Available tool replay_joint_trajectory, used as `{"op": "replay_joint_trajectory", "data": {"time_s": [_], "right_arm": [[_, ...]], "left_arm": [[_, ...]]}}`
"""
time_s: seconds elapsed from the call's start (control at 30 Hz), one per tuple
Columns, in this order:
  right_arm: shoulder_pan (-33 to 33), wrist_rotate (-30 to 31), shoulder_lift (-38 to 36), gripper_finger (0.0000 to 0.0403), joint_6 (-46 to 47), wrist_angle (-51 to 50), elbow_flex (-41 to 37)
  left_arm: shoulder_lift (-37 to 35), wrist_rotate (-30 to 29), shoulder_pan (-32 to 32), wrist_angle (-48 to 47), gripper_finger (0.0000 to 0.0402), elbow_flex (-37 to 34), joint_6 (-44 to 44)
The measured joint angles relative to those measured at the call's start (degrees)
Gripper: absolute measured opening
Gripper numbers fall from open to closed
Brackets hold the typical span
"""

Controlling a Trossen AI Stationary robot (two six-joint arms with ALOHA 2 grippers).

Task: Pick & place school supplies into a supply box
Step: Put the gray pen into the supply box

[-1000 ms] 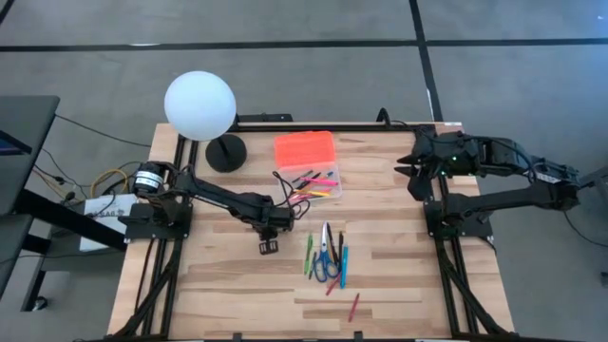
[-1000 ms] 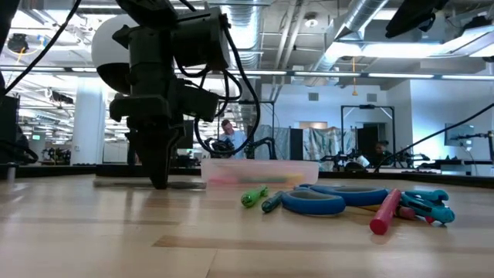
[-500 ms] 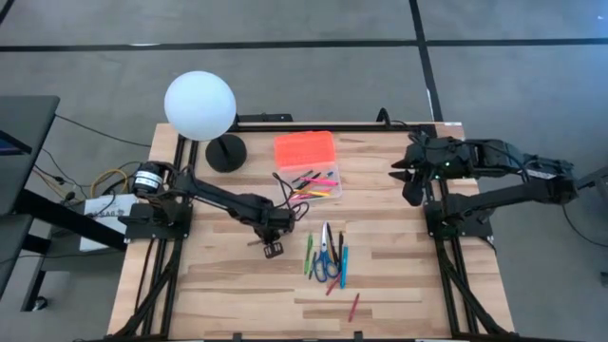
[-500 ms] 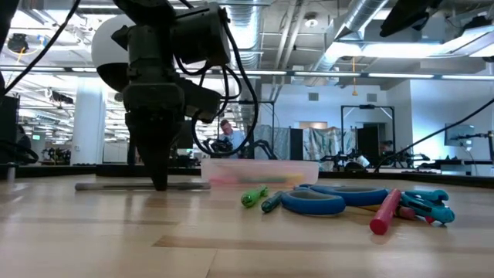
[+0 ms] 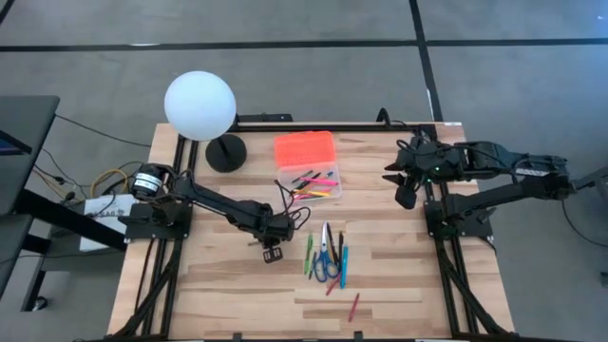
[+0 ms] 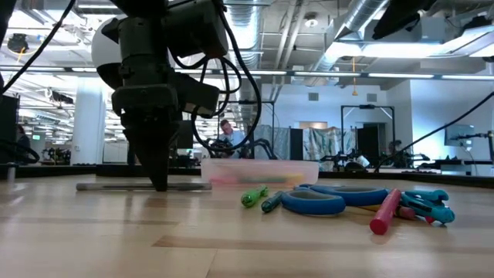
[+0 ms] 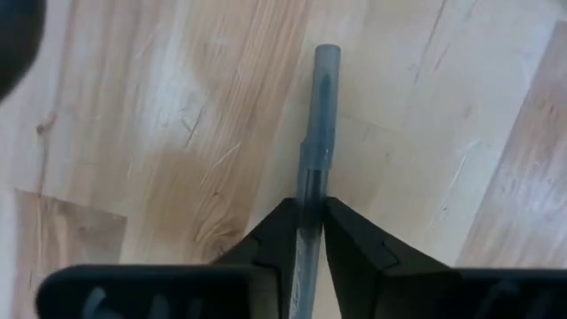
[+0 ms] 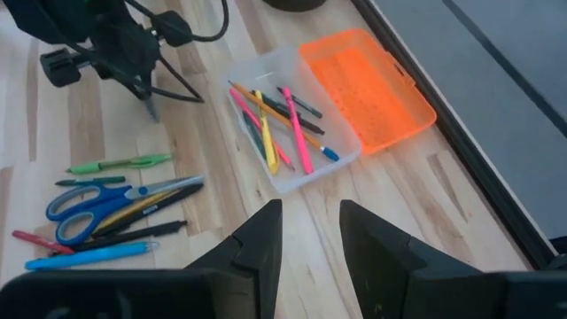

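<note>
Left gripper (image 7: 307, 232) pinching a grey pen (image 7: 314, 159) flat on the table, near the supply box (image 5: 314, 180) | right gripper (image 8: 310, 235) parted, waiting far right | advice: lift level, keep the pinch centred.

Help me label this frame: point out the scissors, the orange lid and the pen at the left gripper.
Scissors (image 8: 75, 202), right wrist view, on the blue handle loop.
Orange lid (image 8: 368, 89), right wrist view, middle of its ribbed face.
Pen (image 7: 317, 146), left wrist view, on the barrel past the left gripper (image 7: 306, 232).
</note>
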Motion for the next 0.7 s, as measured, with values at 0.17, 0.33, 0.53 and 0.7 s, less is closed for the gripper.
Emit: {"op": "replay_joint_trajectory", "data": {"time_s": [0.17,0.33,0.53,0.7], "right_arm": [[0.0,0.0,1.0,0.0107,-0.17,0.39,0.0],[0.0,0.0,1.74,0.0107,-0.62,0.41,0.0],[0.0,0.0,1.92,0.0107,-1.11,0.87,0.04],[0.0,0.0,1.95,0.0107,-1.14,0.87,0.04]], "left_arm": [[-0.02,-0.09,0.02,-0.04,0.0011,0.02,-0.97],[0.01,-0.59,0.39,0.0,0.0014,0.55,-4.73],[0.64,-0.11,0.6,3.55,0.0007,3.85,-2.71],[0.42,-0.05,1.77,9.51,0.0002,6.61,-0.31]]}}
